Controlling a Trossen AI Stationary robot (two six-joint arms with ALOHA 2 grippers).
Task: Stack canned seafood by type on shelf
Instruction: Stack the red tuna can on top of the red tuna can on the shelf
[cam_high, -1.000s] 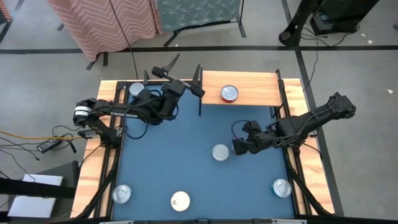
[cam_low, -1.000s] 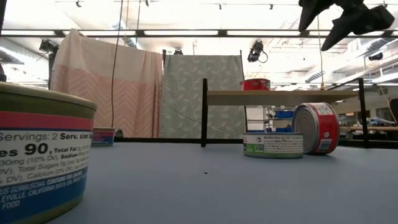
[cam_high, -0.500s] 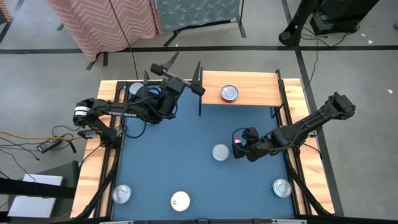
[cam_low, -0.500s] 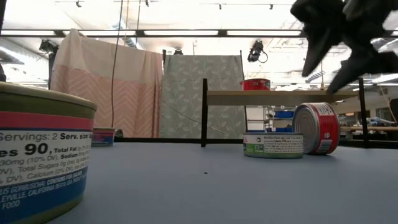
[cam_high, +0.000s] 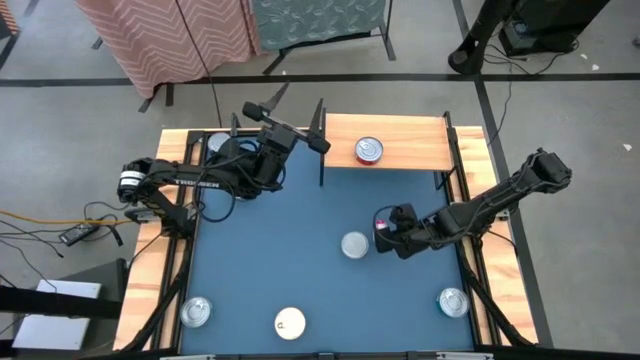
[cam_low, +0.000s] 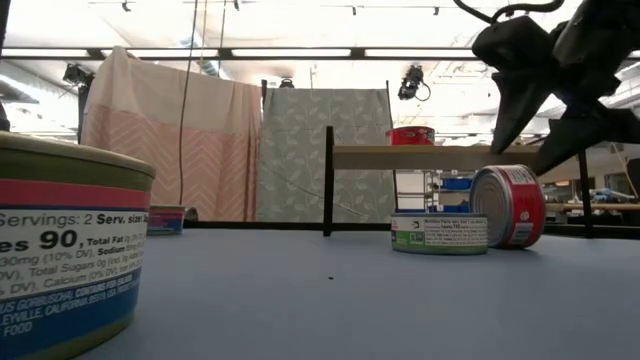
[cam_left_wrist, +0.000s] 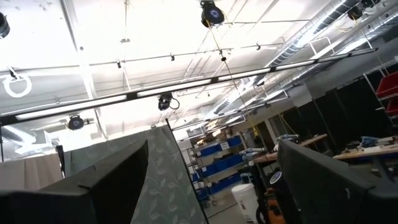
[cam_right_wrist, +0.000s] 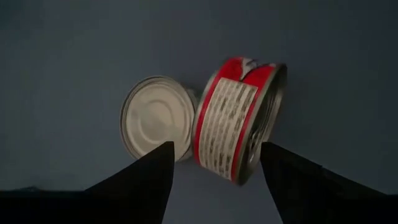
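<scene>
High view | right end effector (cam_high: 384, 232) open over tipped red tin (cam_high: 381, 229) | flat tin (cam_high: 354, 244) touching

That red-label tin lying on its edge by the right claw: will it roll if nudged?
Probably: the red-label tin stands on its curved side, leaning against the flat tin. Its metal wall looks rigid and likely slick. The open right claw straddles it, so closing off-center may skid it.

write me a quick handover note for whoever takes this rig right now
Left tool: open, parked raised near the shelf's left upright.
Right tool: open, above the red-label tin, which lies on its side against a flat silver-lid tin mid-table.
Shelf: one red tin on it.
Left to do: three tins along the near edge, a silver, a white and a silver. Nothing stacked yet.
</scene>
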